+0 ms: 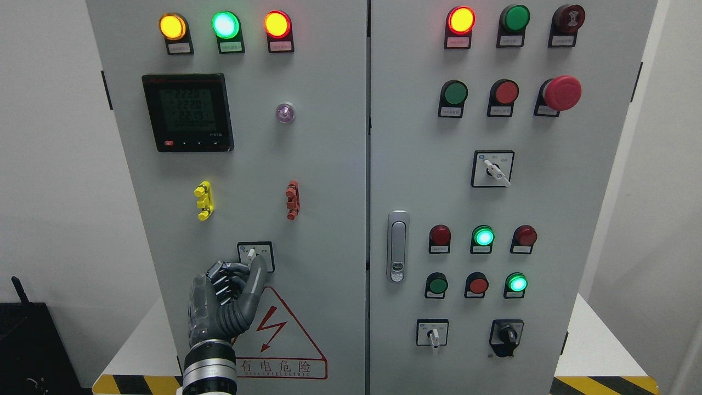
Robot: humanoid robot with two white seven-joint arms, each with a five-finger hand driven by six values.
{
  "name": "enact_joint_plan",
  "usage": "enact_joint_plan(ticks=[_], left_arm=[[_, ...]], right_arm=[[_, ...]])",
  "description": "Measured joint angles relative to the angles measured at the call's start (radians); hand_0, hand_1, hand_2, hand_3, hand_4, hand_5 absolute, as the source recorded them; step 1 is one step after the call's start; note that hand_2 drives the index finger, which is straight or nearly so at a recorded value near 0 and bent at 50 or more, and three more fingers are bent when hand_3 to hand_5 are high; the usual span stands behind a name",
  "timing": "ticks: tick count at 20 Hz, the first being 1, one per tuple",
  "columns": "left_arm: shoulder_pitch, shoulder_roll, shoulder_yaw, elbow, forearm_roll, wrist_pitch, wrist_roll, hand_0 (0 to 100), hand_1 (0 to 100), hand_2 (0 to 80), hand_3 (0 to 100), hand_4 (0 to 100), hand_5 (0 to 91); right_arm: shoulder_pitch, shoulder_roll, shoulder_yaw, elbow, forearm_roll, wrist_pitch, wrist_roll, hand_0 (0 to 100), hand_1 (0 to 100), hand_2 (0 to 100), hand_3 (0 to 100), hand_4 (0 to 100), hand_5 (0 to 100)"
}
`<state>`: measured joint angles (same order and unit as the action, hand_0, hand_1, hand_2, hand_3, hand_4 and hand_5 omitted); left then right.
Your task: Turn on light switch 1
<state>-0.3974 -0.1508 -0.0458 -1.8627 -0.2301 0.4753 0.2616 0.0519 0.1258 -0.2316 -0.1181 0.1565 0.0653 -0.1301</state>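
The left hand [227, 299] comes up from the bottom edge, left of the middle, and is the only hand in view — the right arm does not show. Its fingers are curled in and hold nothing, while one digit [258, 274] sticks out, slanting up and to the right. The selector switch [254, 254] sits low on the left cabinet door [329, 164], in a small black-framed plate just above the red warning triangle [285, 340]. The extended tip lies at the plate's lower right, touching or almost touching it — contact cannot be told. The switch's white lever stands close to upright, just up and left of that tip. So the coming move seems to be a short nudge up-left onto the lever, then a turn. Bare panel surrounds the plate; the yellow clip [204, 200] and red clip [293, 200] hang well above
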Motion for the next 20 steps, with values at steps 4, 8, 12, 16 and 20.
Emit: enact_joint_plan(ticks=[4,8,12,16,20], left_arm=[[-0.001,0.000,-0.001,0.001,0.000,-0.001,0.001,43,56,60.8,92,94,86.6],[-0.001,0.000,-0.002,0.002,0.000,-0.005,0.002,46,55,60.8,92,94,86.6],[-0.001,0.000,-0.002,0.003,0.000,-0.004,0.002,49,54,60.8,92,94,86.6],[-0.002,0.000,-0.002,0.003,0.000,-0.001,0.002,52,53,60.7,92,94,86.6],[-0.002,-0.001,-0.003,0.004,0.000,0.000,0.004,54,52,60.4,92,94,86.5]], right_arm=[[0.000,0.000,0.000,0.000,0.000,0.000,0.000,31,0,0,0,0,0],[0.000,0.000,0.000,0.000,0.000,0.000,0.000,31,0,0,0,0,0],[0.000,0.000,0.000,0.000,0.000,0.000,0.000,31,0,0,0,0,0],[0.000,0.000,0.000,0.000,0.000,0.000,0.000,31,0,0,0,0,0],[0.000,0.000,0.000,0.000,0.000,0.000,0.000,31,0,0,0,0,0]])
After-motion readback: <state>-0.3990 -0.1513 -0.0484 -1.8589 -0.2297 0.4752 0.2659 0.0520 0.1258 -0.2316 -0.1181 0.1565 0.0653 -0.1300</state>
